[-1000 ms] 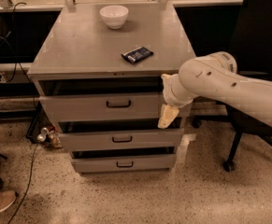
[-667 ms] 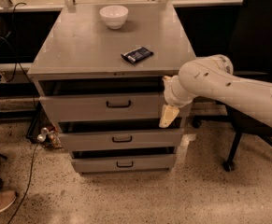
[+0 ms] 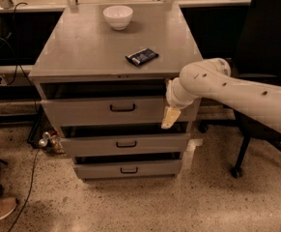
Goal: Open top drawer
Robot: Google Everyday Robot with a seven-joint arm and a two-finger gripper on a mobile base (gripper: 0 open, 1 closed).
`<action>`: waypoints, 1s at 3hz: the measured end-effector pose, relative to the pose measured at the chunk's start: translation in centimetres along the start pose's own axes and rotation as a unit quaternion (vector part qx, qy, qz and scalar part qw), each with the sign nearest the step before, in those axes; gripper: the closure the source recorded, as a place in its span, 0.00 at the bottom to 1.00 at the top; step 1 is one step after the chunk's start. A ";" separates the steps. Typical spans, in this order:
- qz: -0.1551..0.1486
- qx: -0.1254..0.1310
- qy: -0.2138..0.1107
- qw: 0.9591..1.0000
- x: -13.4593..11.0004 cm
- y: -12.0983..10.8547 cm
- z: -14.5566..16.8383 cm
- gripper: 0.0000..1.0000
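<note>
The top drawer is the tallest of three grey drawers in a grey metal cabinet. Its front stands slightly out from the cabinet, with a dark gap above it. Its dark loop handle is at the centre of the front. My gripper hangs down from the white arm, which reaches in from the right. The gripper is at the right end of the top drawer's front, well right of the handle.
The middle drawer and bottom drawer also stand slightly out. A white bowl and a dark packet lie on the cabinet top. A black office chair stands to the right. Small cans, a cable and a person's shoe are on the floor at left.
The gripper has shifted very slightly to the left along the top drawer's front. The drawers have not visibly moved.
</note>
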State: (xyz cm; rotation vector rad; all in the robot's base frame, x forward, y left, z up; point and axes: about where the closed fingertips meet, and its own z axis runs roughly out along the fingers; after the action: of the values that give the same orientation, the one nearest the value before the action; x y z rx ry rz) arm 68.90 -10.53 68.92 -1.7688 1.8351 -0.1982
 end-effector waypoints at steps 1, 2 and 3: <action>0.014 -0.010 -0.001 1.000 0.9 0.4 1.7 0.17; 0.027 -0.021 0.001 0.999 1.8 1.3 2.7 0.40; 0.038 -0.012 0.007 0.999 2.5 2.2 1.5 0.63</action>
State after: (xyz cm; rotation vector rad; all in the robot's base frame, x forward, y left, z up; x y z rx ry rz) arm 67.82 -12.22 65.90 -1.7153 1.9186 -0.1595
